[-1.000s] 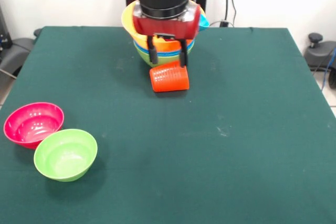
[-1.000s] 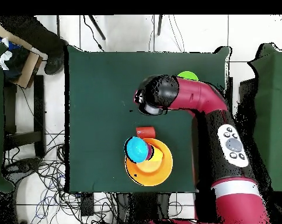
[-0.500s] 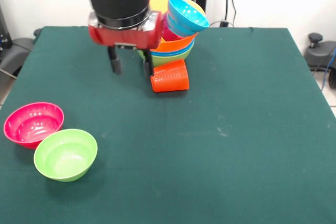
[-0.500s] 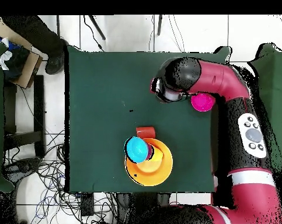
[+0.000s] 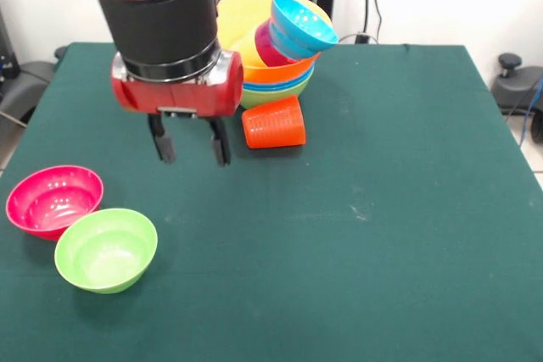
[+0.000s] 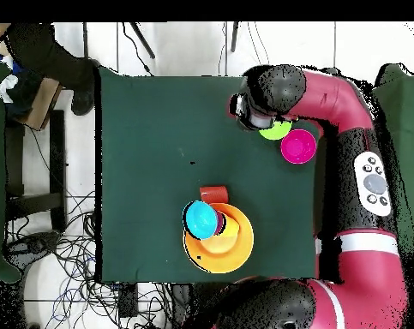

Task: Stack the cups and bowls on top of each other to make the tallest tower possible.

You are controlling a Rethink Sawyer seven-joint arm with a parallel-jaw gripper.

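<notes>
Tool (image 5: 188,143) open, empty; 2 loose bowls, 1 orange cup (image 5: 273,123), tower (image 5: 270,40) approx. 5 bowls.

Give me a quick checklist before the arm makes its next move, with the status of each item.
1. Gripper empty: ok, the fingers stand apart with nothing between them.
2. Gripper clear of objects: ok, it hangs above bare cloth, apart from the orange-red cup and both loose bowls.
3. Loose bowls reachable: ok, the pink-red bowl and the green bowl sit upright, side by side, near the table's edge.
4. Orange-red cup ready to stack: not ok, it lies on its side against the tower.
5. Tower settled: not ok, the light-blue bowl sits tilted at the rim of the orange-yellow bowl.
6. Bowls touching each other: yes.
</notes>
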